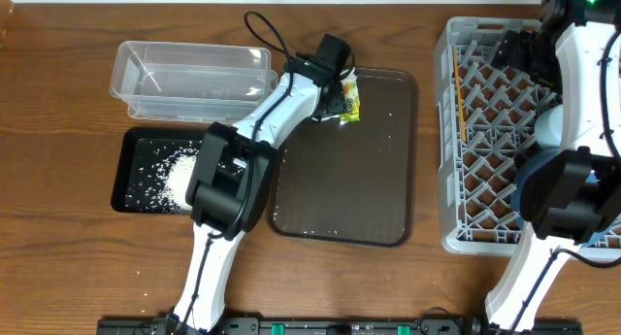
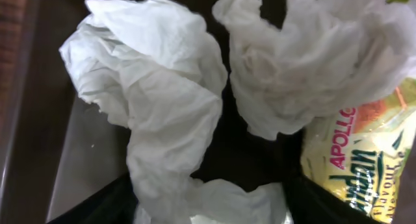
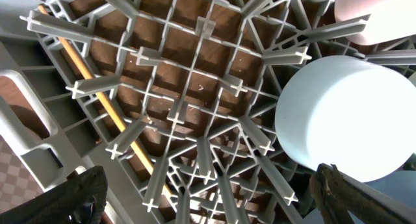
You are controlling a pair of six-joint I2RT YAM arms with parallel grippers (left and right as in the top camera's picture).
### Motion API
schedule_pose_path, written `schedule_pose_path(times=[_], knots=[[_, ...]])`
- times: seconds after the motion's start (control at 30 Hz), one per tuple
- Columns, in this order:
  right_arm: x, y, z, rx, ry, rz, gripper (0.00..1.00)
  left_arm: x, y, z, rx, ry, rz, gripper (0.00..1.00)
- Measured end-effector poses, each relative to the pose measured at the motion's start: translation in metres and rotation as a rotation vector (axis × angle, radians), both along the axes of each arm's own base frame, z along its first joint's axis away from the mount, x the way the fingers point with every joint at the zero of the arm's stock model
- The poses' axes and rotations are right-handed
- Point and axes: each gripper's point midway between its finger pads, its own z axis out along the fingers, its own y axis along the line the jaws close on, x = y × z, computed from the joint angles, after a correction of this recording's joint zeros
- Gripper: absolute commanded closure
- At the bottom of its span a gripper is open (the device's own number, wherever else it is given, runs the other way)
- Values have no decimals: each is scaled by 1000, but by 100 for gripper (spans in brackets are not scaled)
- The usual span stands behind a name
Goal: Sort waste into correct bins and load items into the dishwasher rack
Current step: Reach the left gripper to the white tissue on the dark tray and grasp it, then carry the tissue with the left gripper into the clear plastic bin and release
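The left gripper [image 1: 335, 90] is seen lowered over the far edge of a large brown rectangular serving tray [image 1: 349, 184], where crumpled white tissues [image 2: 162, 100] lie heaped just beside a small yellow-green printed wrapper [image 2: 351, 165]. In the left wrist view its jaws are spread wide. A fold of tissue lies between the two dark fingers [image 2: 94, 208], and no firm hold on it can be made out.

A heap of white rice grains [image 1: 177, 178] is held in a shallow black rectangular tray [image 1: 126, 146], which is set just beside a clear plastic rectangular tub [image 1: 194, 107] on the wooden table [image 1: 78, 257].

The right gripper [image 3: 208, 185] is held above a large square grey plastic rack [image 3: 188, 74] at the table's right side. Its jaws are wide apart and nothing is held between them. Inside the rack, a thin yellow-orange stick [image 3: 97, 100] is laid along the lattice floor. A small light-blue bowl [image 3: 351, 120] is set upside down there, near a small pink cup [image 3: 370, 16].
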Motion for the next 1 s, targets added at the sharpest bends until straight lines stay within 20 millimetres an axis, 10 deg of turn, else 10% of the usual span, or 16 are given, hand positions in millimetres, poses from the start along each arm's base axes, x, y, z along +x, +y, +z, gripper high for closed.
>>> schedule_pose_path(times=[0.13,0.4,0.77,1.0], knots=[[0,0,0,0,0,0,1,2,0,1,-2,-8,9,75],[0,0,0,-1,0,0,1,-18,11,9,37,60,9,94],[0,0,0,0,0,0,1,-3,59,204,-1,-342,129,94],[0,0,0,0,0,0,1,17,128,219,93,-411,302,94]])
